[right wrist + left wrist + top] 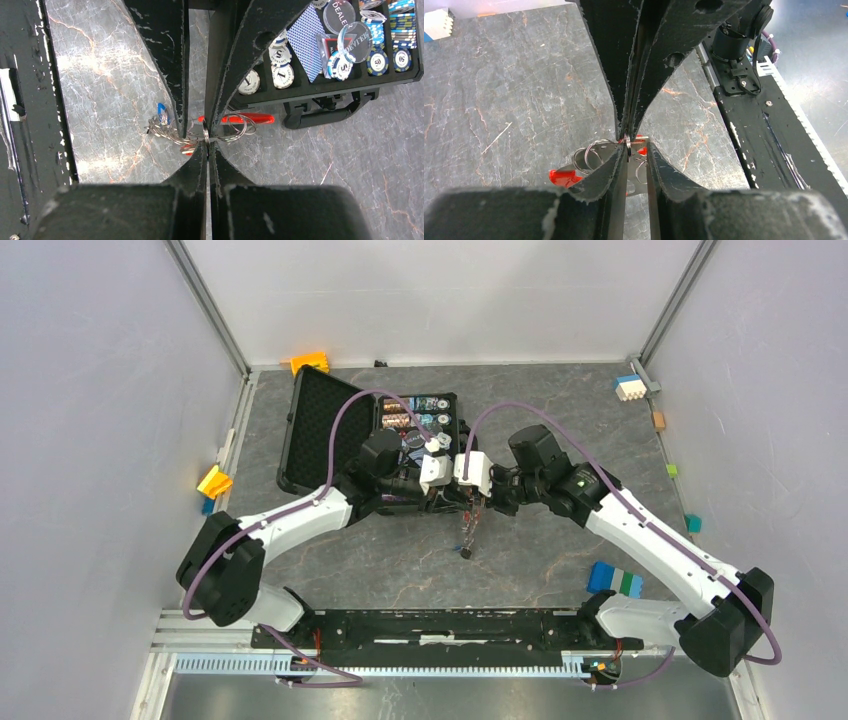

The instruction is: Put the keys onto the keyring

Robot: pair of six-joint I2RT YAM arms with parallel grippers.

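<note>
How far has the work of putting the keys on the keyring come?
Done: the keyring is picked up, pinched in the shut right gripper, its red tag beside it. In hand: the left gripper has its jaws apart around the bunch of rings, away from the blue key. Left: the threading itself. I cannot tell whether any key is on the ring yet.

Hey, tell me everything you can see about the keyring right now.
The keyring is a bunch of thin silvery metal loops with a long, narrow bright-red tag. The right gripper is shut on one loop; the left gripper straddles the loops, fingers slightly apart. A blue key head shows at one end.
</note>
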